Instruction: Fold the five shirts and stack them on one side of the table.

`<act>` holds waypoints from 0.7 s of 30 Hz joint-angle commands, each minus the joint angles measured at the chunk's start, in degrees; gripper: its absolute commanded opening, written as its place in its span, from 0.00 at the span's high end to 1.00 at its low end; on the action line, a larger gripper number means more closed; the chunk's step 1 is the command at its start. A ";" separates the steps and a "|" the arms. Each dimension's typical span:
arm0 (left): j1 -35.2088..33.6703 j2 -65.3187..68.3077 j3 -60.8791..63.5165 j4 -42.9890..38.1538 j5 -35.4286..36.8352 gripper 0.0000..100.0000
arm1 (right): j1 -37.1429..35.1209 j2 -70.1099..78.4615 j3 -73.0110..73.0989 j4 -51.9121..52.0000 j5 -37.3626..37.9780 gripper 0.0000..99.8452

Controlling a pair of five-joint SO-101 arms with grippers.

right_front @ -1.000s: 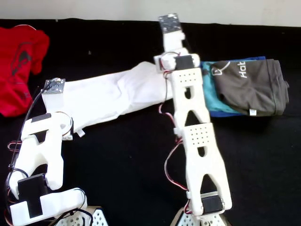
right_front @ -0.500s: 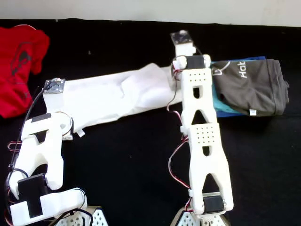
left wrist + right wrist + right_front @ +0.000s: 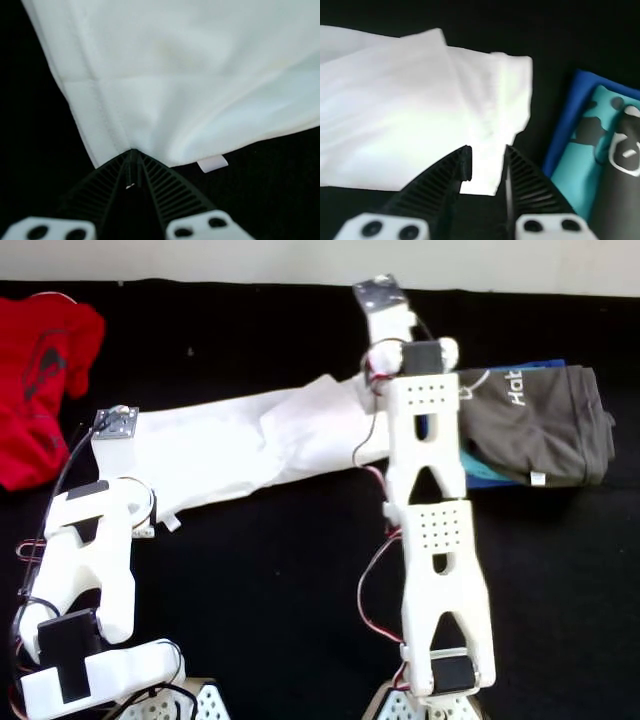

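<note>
My left gripper (image 3: 132, 159) has its ribbed black jaws pressed together on a hem corner of the long white cotton shirt (image 3: 190, 75), pinching right at the stitched edge. A small white fabric tag (image 3: 212, 163) pokes out just beside the pinch. My right gripper (image 3: 486, 162) has its jaws spread a little, with a narrow gap and nothing between them. It hangs over the other end of the same shirt, near its lower edge.

In the high view the shirt lies as a narrow band across the middle of the black table (image 3: 280, 580), running between the two arms. Its right end lies just beside the stack, a dark grey folded shirt (image 3: 540, 425) on top of blue-and-teal folded cloth (image 3: 565, 132).

I judge the step in hand to be taking that free end so the band can be folded over. To do it well I would lower the right jaws onto the corner, catch every layer and close fully before lifting. I would then raise both ends level, taut enough to smooth the wrinkles but not so taut that the hem slips from the left pinch. The blue edge is close, so I would come in from the white side to avoid snagging it. The crumpled red shirt (image 3: 40, 380) waits at the far left, not yet folded.
</note>
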 commanded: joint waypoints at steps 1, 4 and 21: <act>1.10 0.57 -0.75 -0.70 0.18 0.99 | -4.35 -3.38 -5.76 0.31 0.53 0.79; 1.10 0.57 -0.75 -0.70 0.18 0.99 | -6.37 -1.01 -2.15 -3.12 0.53 0.81; 1.10 0.57 -0.75 -0.70 0.18 0.99 | -6.37 1.89 8.75 -12.18 0.88 0.84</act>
